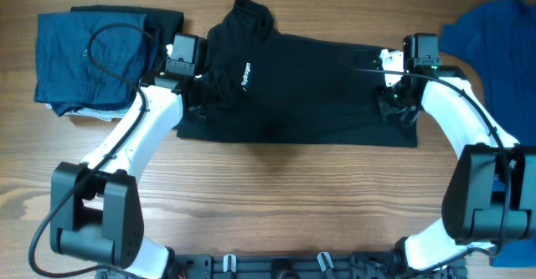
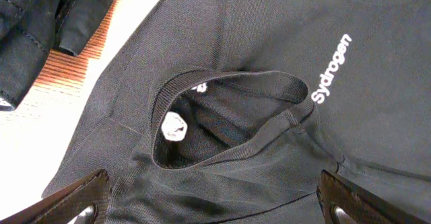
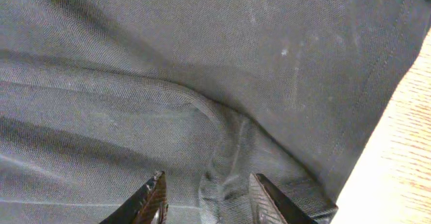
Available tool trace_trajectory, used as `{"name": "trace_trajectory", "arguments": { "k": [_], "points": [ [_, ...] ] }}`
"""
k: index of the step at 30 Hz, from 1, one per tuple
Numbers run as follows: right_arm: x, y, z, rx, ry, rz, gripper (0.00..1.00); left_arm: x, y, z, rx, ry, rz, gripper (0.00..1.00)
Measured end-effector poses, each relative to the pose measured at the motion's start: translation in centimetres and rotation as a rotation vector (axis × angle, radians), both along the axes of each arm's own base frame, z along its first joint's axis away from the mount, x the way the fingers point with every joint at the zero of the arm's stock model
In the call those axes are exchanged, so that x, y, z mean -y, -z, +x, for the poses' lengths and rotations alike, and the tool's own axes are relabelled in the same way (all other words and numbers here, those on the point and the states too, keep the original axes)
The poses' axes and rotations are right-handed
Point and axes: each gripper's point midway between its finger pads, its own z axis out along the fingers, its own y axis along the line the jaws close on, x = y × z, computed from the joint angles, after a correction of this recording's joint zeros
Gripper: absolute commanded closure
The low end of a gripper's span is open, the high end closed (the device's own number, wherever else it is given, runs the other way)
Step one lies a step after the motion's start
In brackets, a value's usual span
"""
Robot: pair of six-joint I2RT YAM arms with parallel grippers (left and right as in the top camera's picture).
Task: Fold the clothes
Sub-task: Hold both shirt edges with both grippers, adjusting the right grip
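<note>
Black polo shirt (image 1: 310,95) lies spread across the middle of the wooden table (image 1: 276,195), long axis left to right, collar (image 1: 251,15) bunched at the far-left end, hem at the right. White chest logo (image 2: 331,69) faces up and reads "Sydrogen"

My left gripper (image 2: 209,204) hovers over the shirt's left part, just beside the logo. Jaws released, spread wide, one finger at each lower corner of the left wrist view, nothing between them but flat fabric below. Under it sits a rib-edged opening (image 2: 229,83) in the cloth, gaping, with a small white patch (image 2: 174,126) inside; I cannot tell whether it is a sleeve or the neck

My right gripper (image 3: 209,200) is down at the shirt's right end, close to the hem edge, where bare wood shows alongside. Fingers (image 3: 151,200) stand partly apart, not clenched. A raised crease of the black fabric (image 3: 222,163) runs into the gap between them; whether the pads touch it I cannot tell

Folded navy garment (image 1: 92,57) sits at the far-left of the table, just apart from the shirt's left side. Bright blue garment (image 1: 494,44) lies at the far-right corner, apart from the shirt
</note>
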Motion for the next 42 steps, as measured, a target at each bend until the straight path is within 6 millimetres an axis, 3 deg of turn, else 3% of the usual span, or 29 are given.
{"name": "trace_trajectory", "arguments": {
  "k": [8, 14, 21, 25, 29, 31, 34, 38, 42],
  "points": [
    [0.2, 1.2, 0.4, -0.008, 0.003, -0.01, 0.59, 0.0, 0.0, 0.0, 0.0, 0.0, 0.0, 0.02],
    [1.4, 2.8, 0.4, -0.008, 0.023, -0.079, 0.57, 0.0, 0.0, 0.0, 0.0, 0.0, 0.0, 0.02],
    [4.1, 0.8, 4.7, 0.187, 0.083, -0.221, 0.49, 0.0, 0.0, 0.0, 0.0, 0.0, 0.0, 0.02],
    [4.7, -0.8, 7.2, 0.306, 0.09, -0.257, 0.47, 0.0, 0.0, 0.0, 0.0, 0.0, 0.0, 0.02],
    [4.9, -1.7, 8.4, 0.368, 0.1, -0.266, 0.39, 0.0, 0.0, 0.0, 0.0, 0.0, 0.0, 0.03],
    [4.9, -1.6, 8.0, 0.34, 0.103, -0.265, 0.35, 0.0, 0.0, 0.0, 0.0, 0.0, 0.0, 0.03],
    [4.1, -0.9, 5.6, 0.209, 0.074, -0.217, 0.35, 0.0, 0.0, 0.0, 0.0, 0.0, 0.0, 0.03],
    [2.4, -1.9, 2.6, 0.101, 0.058, -0.119, 0.41, 0.0, 0.0, 0.0, 0.0, 0.0, 0.0, 0.03],
    [1.8, -2.0, 1.7, 0.073, 0.07, -0.08, 0.4, 0.0, 0.0, 0.0, 0.0, 0.0, 0.0, 0.03]
  ]
}}
